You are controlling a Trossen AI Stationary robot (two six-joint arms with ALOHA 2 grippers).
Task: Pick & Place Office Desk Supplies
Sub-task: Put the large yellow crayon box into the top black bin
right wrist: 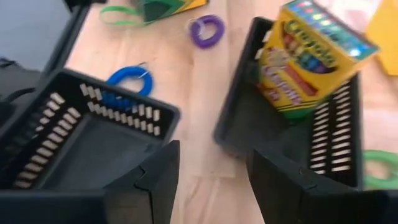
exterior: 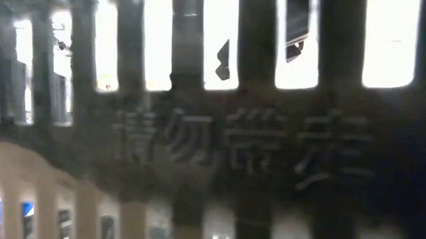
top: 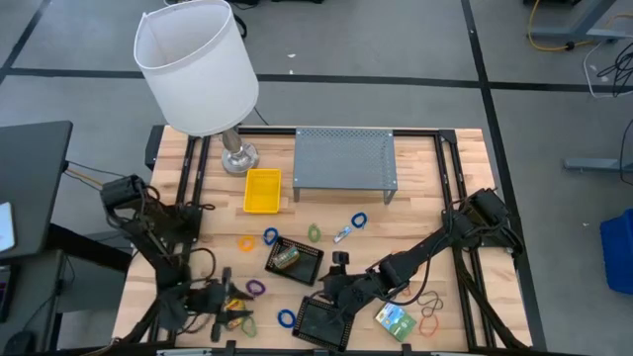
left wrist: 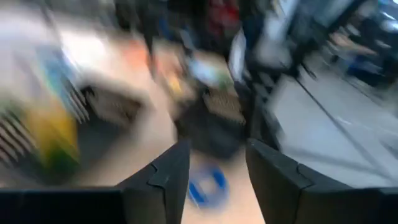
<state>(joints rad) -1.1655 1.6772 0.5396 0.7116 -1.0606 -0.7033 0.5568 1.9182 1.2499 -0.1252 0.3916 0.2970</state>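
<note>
Near the front-left edge of the table I have the left gripper raised over loose rubber bands, a purple band among them. Its wrist view is smeared, so I cannot tell whether it grips anything. My right gripper hangs released over the near black tray, a blue band just beyond. A crayon box leans in the far black tray. My worry: the left fingers may pinch wood or miss the thin loop, and the two arms work close together.
</note>
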